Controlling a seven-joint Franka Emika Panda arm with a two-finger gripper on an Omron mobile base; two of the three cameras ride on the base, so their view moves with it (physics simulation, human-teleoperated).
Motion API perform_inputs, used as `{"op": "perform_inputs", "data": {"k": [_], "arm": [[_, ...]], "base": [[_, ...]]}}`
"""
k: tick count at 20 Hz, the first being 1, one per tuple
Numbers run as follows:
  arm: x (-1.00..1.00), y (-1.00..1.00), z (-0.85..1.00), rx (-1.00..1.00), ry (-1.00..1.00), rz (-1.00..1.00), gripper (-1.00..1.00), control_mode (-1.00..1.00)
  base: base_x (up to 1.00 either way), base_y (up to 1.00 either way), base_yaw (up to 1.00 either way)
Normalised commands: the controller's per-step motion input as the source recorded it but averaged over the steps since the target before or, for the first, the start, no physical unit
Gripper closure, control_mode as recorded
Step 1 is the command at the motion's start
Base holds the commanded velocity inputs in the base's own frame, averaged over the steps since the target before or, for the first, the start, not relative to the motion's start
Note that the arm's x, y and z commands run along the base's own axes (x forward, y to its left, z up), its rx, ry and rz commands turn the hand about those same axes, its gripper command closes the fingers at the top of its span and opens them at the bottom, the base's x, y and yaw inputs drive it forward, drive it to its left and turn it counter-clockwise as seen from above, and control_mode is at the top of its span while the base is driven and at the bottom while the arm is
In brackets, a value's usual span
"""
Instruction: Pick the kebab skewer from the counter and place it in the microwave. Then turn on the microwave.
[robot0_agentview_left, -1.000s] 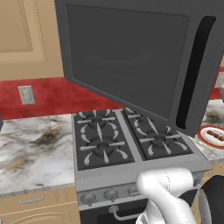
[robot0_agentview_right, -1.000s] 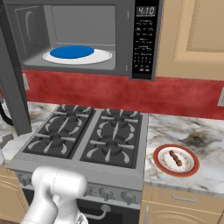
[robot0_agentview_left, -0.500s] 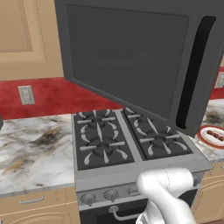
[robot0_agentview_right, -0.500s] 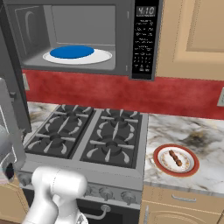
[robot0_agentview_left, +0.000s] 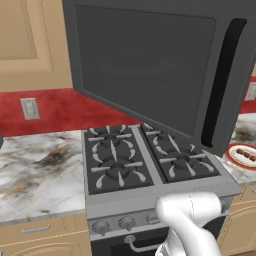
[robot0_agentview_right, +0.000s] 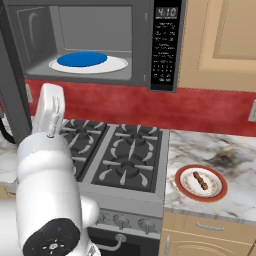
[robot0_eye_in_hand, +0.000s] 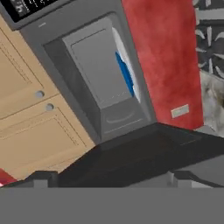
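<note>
The kebab skewer lies on a red-rimmed white plate on the counter right of the stove; the left base view shows the kebab skewer at its right edge. Above the stove the microwave stands open, with a blue disc on its white turntable. Its door swings out to the left. My gripper is open and holds nothing, its fingertips far apart, looking over the door's edge into the microwave. The skewer is far to its right.
A grey gas stove with black grates sits under the microwave. The white arm rises in front of the stove's left side. Tan cabinets flank the microwave. A marble counter lies left of the stove, below a red backsplash.
The arm has swung up at the left of the right base view and now stands tall before the stove. The skewer, plate and microwave door have not moved.
</note>
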Motion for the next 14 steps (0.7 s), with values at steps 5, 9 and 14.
{"op": "perform_inputs", "data": {"k": [5,9,14], "arm": [[0.42,-0.06,-0.14,0.35,-0.18,0.31,-1.00,-1.00],[0.27,-0.03,-0.24,0.07,-0.31,0.31,-1.00,-1.00],[0.22,0.00,-0.30,-0.02,-0.39,0.27,-1.00,-1.00]], "base": [[0.00,0.00,0.00],[0.00,0.00,0.00],[0.00,0.00,0.00]]}}
